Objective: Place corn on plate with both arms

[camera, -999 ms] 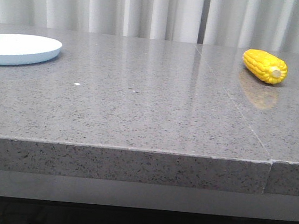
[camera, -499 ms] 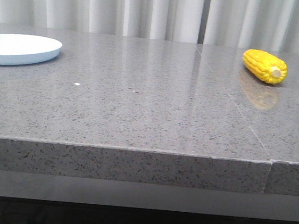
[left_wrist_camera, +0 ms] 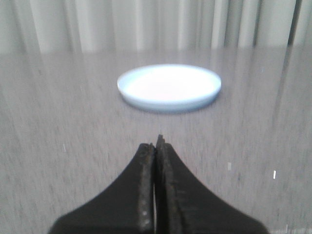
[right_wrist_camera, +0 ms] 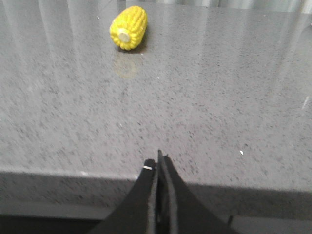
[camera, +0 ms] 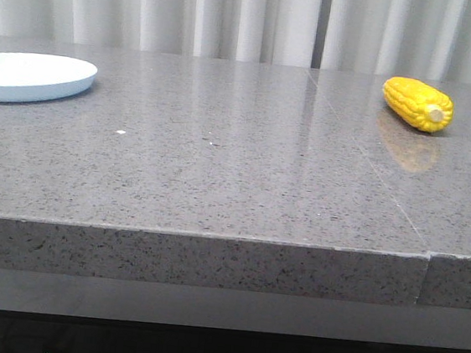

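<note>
The left arm's black, claw-fingered gripper (left_wrist_camera: pixel 157 146) has its two jaws pressed together, holding nothing, its tips pointing across the speckled grey stone tabletop (left_wrist_camera: pixel 58 146) toward the round, shallow, pale blue-white plate (left_wrist_camera: pixel 169 87), which lies flat and bare some way ahead of it. The right arm's black gripper (right_wrist_camera: pixel 159 163) is likewise closed on nothing, its dark fingers meeting in a thin point that hangs over the table's near edge, with the bright yellow corn cob (right_wrist_camera: pixel 128 27) lying well beyond it on the stone, its pale cut end turned toward the wrist camera.

In the front view neither gripper appears. The plate (camera: pixel 28 76) sits at the far left of the tabletop (camera: pixel 219 175), partly cut off by the frame's edge. The corn cob (camera: pixel 417 104) lies on its side at the far right, its pale cut end angled toward the camera and to the right, a faint yellow reflection showing on the polished surface just in front of it. Plate and corn are well apart, with a wide stretch of grey stone between them. A seam runs across the tabletop on the right side, passing near the corn. Pleated pale curtains (camera: pixel 235 16) hang behind the table from edge to edge
</note>
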Tool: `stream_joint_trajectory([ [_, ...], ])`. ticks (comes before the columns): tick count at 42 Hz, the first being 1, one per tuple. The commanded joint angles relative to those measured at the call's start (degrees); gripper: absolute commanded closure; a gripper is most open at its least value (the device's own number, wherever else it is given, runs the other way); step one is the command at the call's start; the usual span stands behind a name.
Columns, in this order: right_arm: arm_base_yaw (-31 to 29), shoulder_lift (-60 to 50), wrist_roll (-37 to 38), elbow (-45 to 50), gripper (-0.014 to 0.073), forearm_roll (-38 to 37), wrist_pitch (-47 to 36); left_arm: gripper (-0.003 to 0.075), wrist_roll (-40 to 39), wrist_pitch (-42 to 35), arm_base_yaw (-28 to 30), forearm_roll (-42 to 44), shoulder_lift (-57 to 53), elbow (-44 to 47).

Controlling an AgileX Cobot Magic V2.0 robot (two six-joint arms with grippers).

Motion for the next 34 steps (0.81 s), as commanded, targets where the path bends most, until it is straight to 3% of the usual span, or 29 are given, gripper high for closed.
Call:
stream_joint_trajectory([
  [1,-0.11,0.09,0.35,-5.94,0.0659,3.25,-1.53,0.0740,0.01,-3.59,-0.49,0.90,0.90,-7.75],
  [8,-0.11,3.51,0.35,-15.26,0.0659,3.80,4.79,0.0740,0.01,9.50,-0.49,1.81,8.73,-21.39],
  [19,-0.11,17.31,0.35,-31.63,0.0659,3.80,15.14,0.0740,0.01,22.02,-0.49,2.06,22.49,-38.95],
  [27,-0.11,28.06,0.35,-41.03,0.0659,3.80,21.67,0.0740,0.01,24.11,-0.49,2.06,27.82,-42.23],
  [34,-0.11,33.57,0.35,-41.75,0.0659,3.80,22.08,0.0740,0.01,25.17,-0.49,1.47,29.23,-41.35],
])
